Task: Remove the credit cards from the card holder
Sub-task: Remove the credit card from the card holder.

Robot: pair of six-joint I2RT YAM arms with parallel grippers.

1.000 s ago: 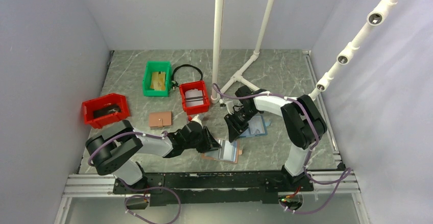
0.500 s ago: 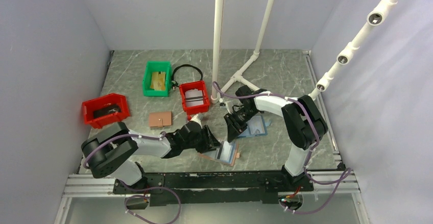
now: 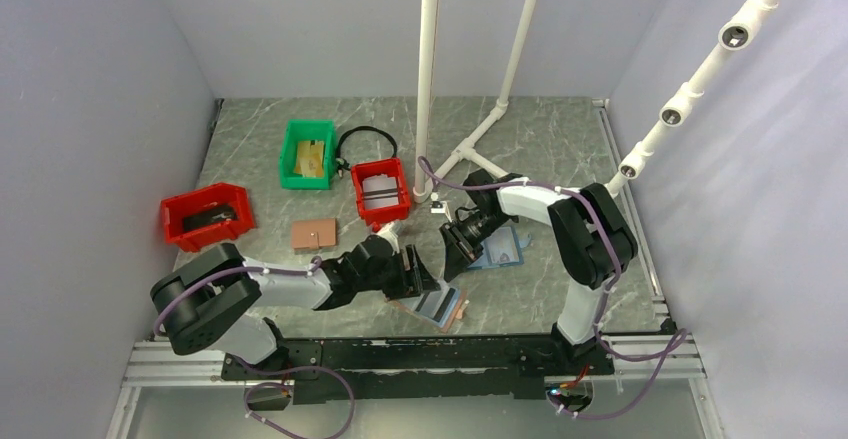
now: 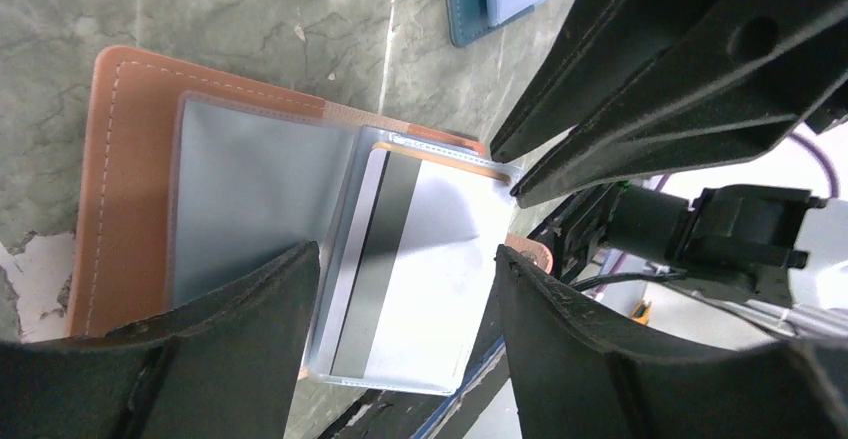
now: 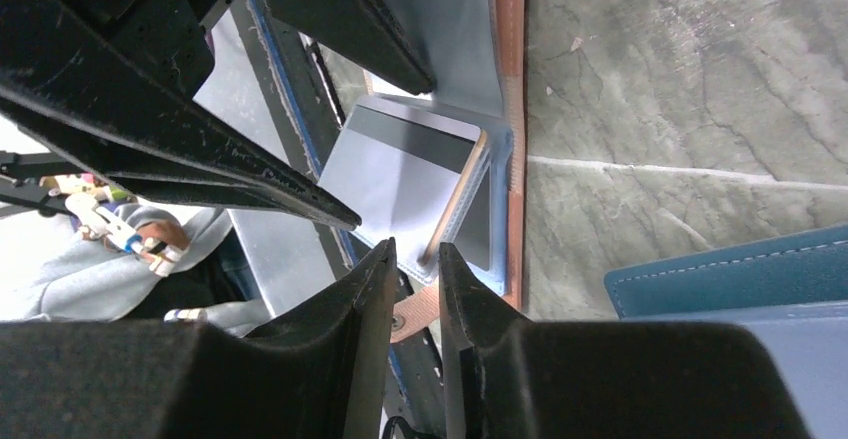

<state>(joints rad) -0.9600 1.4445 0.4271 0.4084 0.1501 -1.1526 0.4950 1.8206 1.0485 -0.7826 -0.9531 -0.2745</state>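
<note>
Your left gripper [image 4: 403,254] has its jaws standing well apart, hanging just over the open card holder with nothing between the fingers. Your right gripper [image 5: 412,249] shows only a narrow slit between its fingers [image 5: 350,309], with the tips at the edge of the holder's clear pocket; you cannot tell from these views whether they pinch it.

Under both grippers lies the flat brown leather-look bifold card holder [image 4: 125,159], opened with its light blue inside up, on the grey-green marbled table [image 3: 560,139] near the front edge. A thin pale grey-white credit card [image 4: 435,259] with a dark stripe sits in the pocket on the half nearest your right gripper, and that half looks tilted up.

Just beyond, under the right arm, rests an all-blue bifold holder [image 3: 505,249]. Further left stand two red plastic bins [image 3: 205,214] and a green one [image 3: 307,154]
</note>
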